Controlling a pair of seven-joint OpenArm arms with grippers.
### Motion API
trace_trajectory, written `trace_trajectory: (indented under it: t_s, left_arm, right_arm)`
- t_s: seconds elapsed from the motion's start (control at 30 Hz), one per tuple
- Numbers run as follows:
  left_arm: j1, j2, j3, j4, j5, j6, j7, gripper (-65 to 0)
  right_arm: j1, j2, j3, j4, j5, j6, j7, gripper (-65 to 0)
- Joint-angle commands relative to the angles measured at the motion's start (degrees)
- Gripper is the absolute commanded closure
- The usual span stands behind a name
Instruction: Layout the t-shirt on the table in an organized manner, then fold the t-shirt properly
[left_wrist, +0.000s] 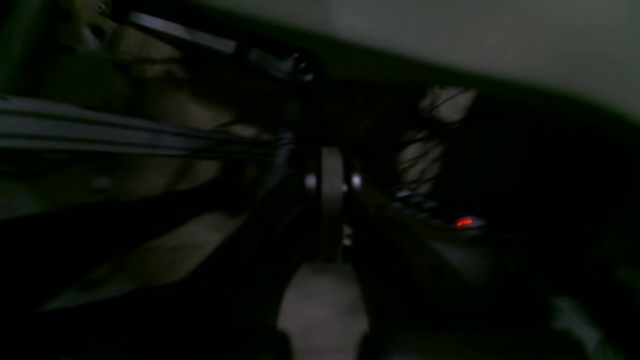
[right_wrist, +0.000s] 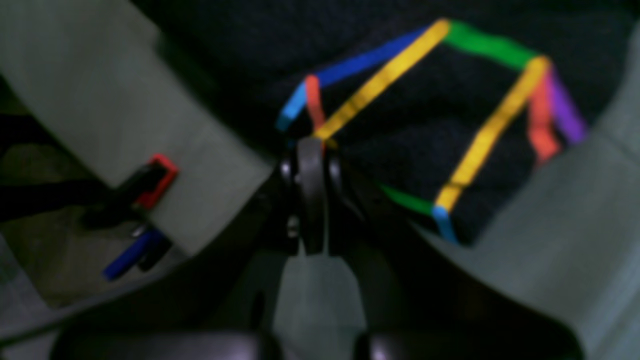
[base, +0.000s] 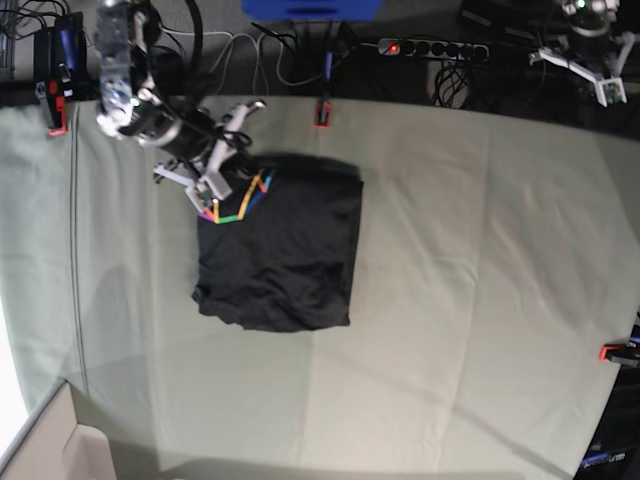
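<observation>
- The t-shirt (base: 280, 250) lies as a compact dark block on the counter (base: 480, 300), left of centre in the base view and toward the far edge; its edges look roughly squared, though the near hem is a little lumpy; I judge the fold largely done.
- The right gripper (base: 212, 200) sits at the shirt's far-left corner, over the rainbow graphic (base: 240, 200); in the right wrist view its jaws are clenched together right at the edge of the graphic (right_wrist: 430, 115); whether a pinch of cloth is caught between them I cannot tell, since the view is blurred.
- The left gripper (base: 600, 70) is on the move well away, beyond the counter's far right corner; its wrist view is dark and blurred, but the jaws (left_wrist: 331, 200) appear clenched on nothing.
- Risk, as a judgement: if the right gripper lifts off with fabric snagged in it, the top layer at that corner would peel up and undo the fold.
- A sideways drag on withdrawal could skew the whole block, as the soft cloth slides easily on the counter's creased cover.
- A red clamp (base: 322, 112) stands at the far edge near the shirt; an arm swinging back low could catch it.
</observation>
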Motion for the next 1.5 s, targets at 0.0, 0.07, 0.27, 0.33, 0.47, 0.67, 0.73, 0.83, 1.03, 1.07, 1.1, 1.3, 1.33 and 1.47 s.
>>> trace_trajectory:
  t_s: [0.0, 0.07, 0.27, 0.33, 0.47, 0.67, 0.73, 0.83, 1.03, 1.07, 1.1, 1.3, 1.33, 1.47]
  left_arm:
    - [1.88, 0.17, -0.21, -1.03, -1.53, 0.33, 0.28, 0.0]
    - [2.05, 0.0, -0.12, -5.07, -4.43, 0.33, 0.19, 0.0]
    - [-2.43, -1.23, -0.03, -19.22, -8.03, 0.33, -4.38, 0.0]
    - [-3.75, -1.5, 0.49, -23.88, -7.68, 0.33, -8.69, 0.0]
    - [-6.39, -4.84, 8.14, -35.84, -6.01, 0.33, -17.83, 0.0]
    - [-14.65, -10.2, 22.12, -61.25, -5.57, 0.33, -28.11, 0.0]
    - [-18.43, -11.17, 25.64, -70.83, -5.83, 0.33, -33.92, 0.0]
    - [-23.09, -11.17, 30.65, -82.17, -5.39, 0.6, -42.0, 0.0]
    - [-28.28, -9.67, 36.36, -87.97, -5.75, 0.95, -38.31, -0.2]
    - [-28.89, -9.23, 36.45, -87.88, -5.75, 0.95, -37.61, -0.3]
    - [-29.86, -9.15, 36.36, -87.88, -5.75, 0.95, -36.99, -0.5]
    - [-31.09, -7.56, 36.89, -87.88, -5.66, 0.25, -34.18, -0.5]
    - [-31.09, -7.48, 36.89, -87.88, -5.75, 0.25, -34.0, -0.5]
    - [-31.09, -7.3, 36.89, -87.88, -5.75, 0.16, -32.33, -0.5]
  right_arm:
    - [-1.65, 0.33, 1.49, 3.24, 1.03, 1.06, 1.26, 0.0]
    - [-4.99, 0.15, 4.66, 7.29, 1.03, 1.06, 1.26, 0.0]
    - [-12.64, 0.15, 10.72, 10.19, 1.03, 1.06, 1.17, 0.0]
    - [-14.92, 0.15, 12.92, 9.93, 1.03, 1.06, 1.17, 0.0]
    - [-18.09, 0.15, 17.05, 6.23, 0.94, 1.06, 1.79, 0.0]
    - [-20.55, 0.33, 20.39, -5.72, -1.08, 1.06, 7.59, 0.0]
    - [-20.81, 0.15, 20.83, -11.09, -3.89, 1.06, 11.54, 0.0]
    - [-20.55, -0.64, 20.74, -21.9, -6.62, -0.92, 19.54, 0.0]
    - [-13.43, -0.82, 16.79, -48.71, -9.87, -14.1, 37.57, 0.0]
    - [-11.93, -0.91, 16.35, -53.11, -10.13, -16.39, 40.82, 0.0]
    - [-10.53, -0.99, 16.08, -57.5, -10.13, -19.47, 43.9, 0.0]
    - [-1.21, -2.22, 15.56, -81.94, -9.87, -45.93, 62.09, 0.0]
    - [-0.24, -2.49, 15.56, -84.23, -9.87, -49.18, 64.2, 0.0]
    - [0.64, -5.92, 15.2, -85.9, -10.04, -52.87, 67.54, 0.0]
